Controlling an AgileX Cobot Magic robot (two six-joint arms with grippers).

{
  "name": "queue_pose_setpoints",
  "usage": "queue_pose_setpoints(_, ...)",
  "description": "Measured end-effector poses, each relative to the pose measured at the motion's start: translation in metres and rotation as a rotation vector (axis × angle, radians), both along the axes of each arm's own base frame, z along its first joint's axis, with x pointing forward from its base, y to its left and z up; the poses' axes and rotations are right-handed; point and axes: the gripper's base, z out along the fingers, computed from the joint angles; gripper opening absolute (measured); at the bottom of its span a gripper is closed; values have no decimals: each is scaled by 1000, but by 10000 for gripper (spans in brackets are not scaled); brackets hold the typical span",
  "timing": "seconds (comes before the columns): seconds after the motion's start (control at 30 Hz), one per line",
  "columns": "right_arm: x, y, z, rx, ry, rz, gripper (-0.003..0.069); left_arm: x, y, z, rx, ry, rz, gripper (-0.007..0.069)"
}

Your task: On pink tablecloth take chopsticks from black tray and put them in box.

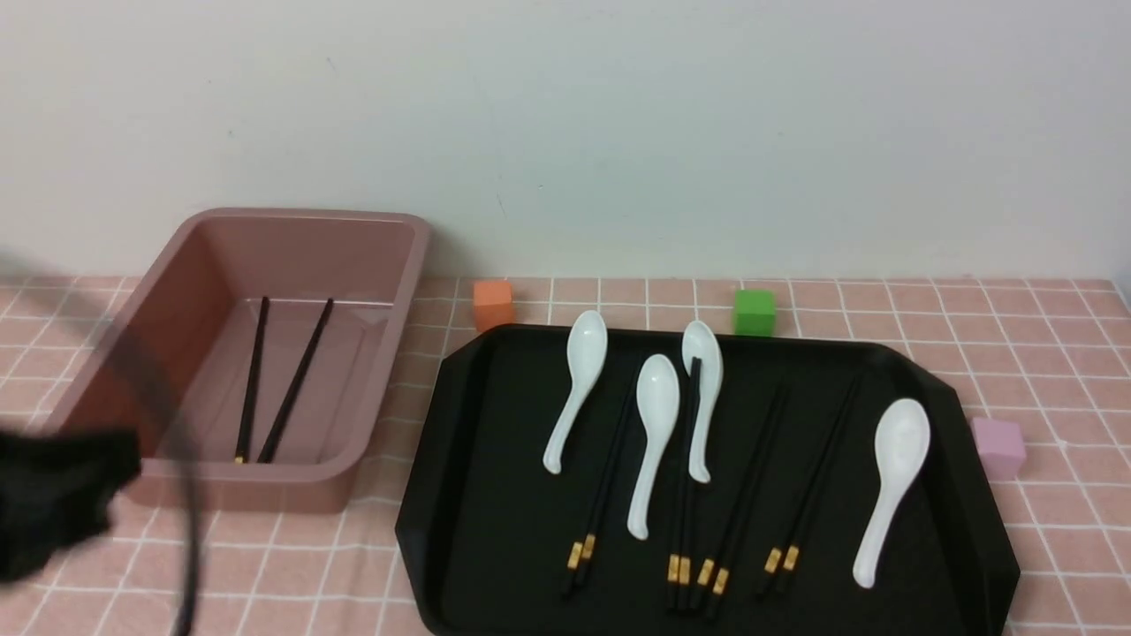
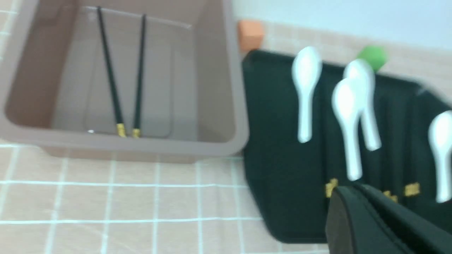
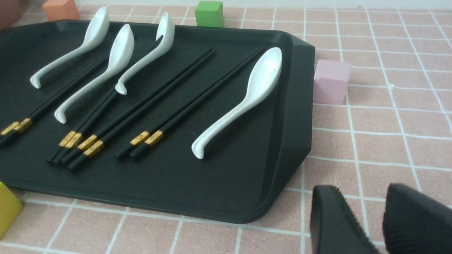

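The left gripper (image 2: 356, 211) is shown only as a blurred black shape, but its fingers are pressed together; nothing is seen held in it. The fingers of the right gripper (image 3: 365, 201) are parted, with bare cloth shown between them, and nothing is held.

On the pink tablecloth (image 1: 1060, 530) the box (image 1: 203, 291) is set at the left, against the wall, with two chopsticks (image 2: 120, 129) lying along its floor. An orange cube (image 1: 493, 305) is placed between the box and the black tray (image 1: 477, 495). A green cube (image 1: 754, 311) is set behind the tray, a pink cube (image 1: 998, 446) just beside its right edge, and a yellow cube (image 3: 7, 208) by its near edge. On the tray, four white spoons (image 3: 247, 98) are laid among four further pairs of chopsticks, one spoon resting over a pair.

The left arm is seen by the box's near left corner, well apart from the tray's chopsticks. The right gripper is held over the cloth off the tray's near right corner, apart from the nearest pair (image 3: 148, 137).
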Motion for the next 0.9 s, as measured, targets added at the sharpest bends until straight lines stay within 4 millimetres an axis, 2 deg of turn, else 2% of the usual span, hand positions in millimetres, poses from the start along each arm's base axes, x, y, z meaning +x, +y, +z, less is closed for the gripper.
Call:
queue_pose_setpoints(0.1, 0, 0, 0, 0, 0, 0, 240, -25, 8, -26, -59, -126, 8, -13)
queue_pose_setpoints(0.13, 0, 0, 0, 0, 0, 0, 240, -27, 9, -28, -63, -135, 9, -13)
queue_pose_setpoints(0.2, 0, 0, 0, 0, 0, 0, 240, -42, 15, -53, -99, -234, 15, -13)
queue_pose_setpoints(0.37, 0, 0, 0, 1, 0, 0, 240, -54, 19, -79, -146, -360, 23, -13)
queue_pose_setpoints(0.57, 0, 0, 0, 1, -1, 0, 240, -52, 19, -85, -139, -363, 25, -13)
queue_pose_setpoints(0.9, 0, 0, 0, 1, -1, 0, 240, -48, 20, -87, -13, -384, 21, -13)
